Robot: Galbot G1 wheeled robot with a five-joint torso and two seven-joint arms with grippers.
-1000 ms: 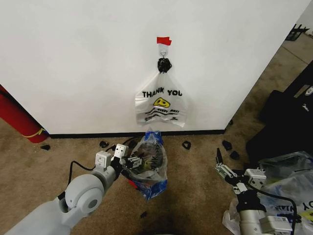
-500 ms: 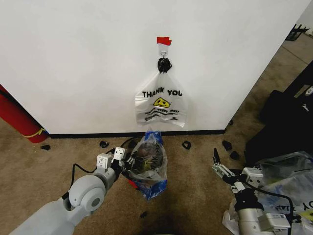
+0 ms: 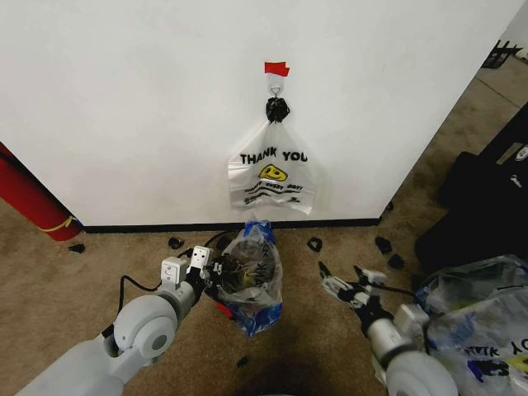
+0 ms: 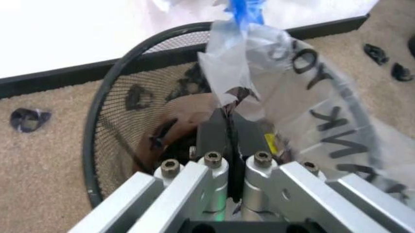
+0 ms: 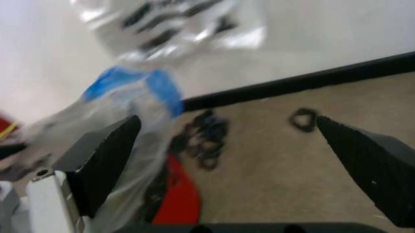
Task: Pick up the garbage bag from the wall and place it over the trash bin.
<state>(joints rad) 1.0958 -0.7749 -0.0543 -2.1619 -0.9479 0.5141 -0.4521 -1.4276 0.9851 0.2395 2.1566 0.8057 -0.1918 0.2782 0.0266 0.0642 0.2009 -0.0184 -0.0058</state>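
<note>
My left gripper [image 4: 228, 127] is clamped on the garbage bag [image 3: 252, 276], draped on the trash bin [image 4: 113, 114] by the wall [image 3: 124, 99]. Right gripper [image 3: 345, 282] is spread open beside it. Best to catch the opposite bag edge and stretch it over the rim.

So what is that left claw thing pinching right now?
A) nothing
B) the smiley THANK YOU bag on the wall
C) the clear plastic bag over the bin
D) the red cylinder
C: the left gripper is shut on a fold of the garbage bag at the trash bin.
</note>
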